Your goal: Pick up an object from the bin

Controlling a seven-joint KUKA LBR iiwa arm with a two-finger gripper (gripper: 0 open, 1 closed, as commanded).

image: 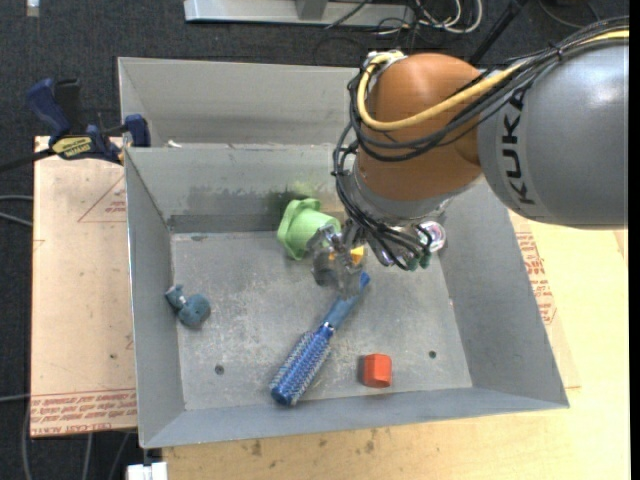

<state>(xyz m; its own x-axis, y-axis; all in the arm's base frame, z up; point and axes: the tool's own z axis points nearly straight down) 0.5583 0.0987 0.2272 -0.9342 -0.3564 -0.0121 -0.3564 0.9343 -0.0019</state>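
Observation:
My gripper [334, 256] hangs below the arm's orange cover, near the middle of the bin towards its back. It is just above the handle end of a blue hairbrush [308, 356], which lies slanted with its bristle head towards the front of the bin. A light green cup-like thing [297, 225] lies right beside the gripper on its left, close to the bin's back wall. Whether the gripper touches the brush handle or the green thing cannot be told from this view.
A small orange-red block [375, 370] lies near the bin's front wall, right of the brush head. A grey-blue lump [189, 307] sits at the left side of the bin floor. The arm's cover and cables hide the back right of the bin.

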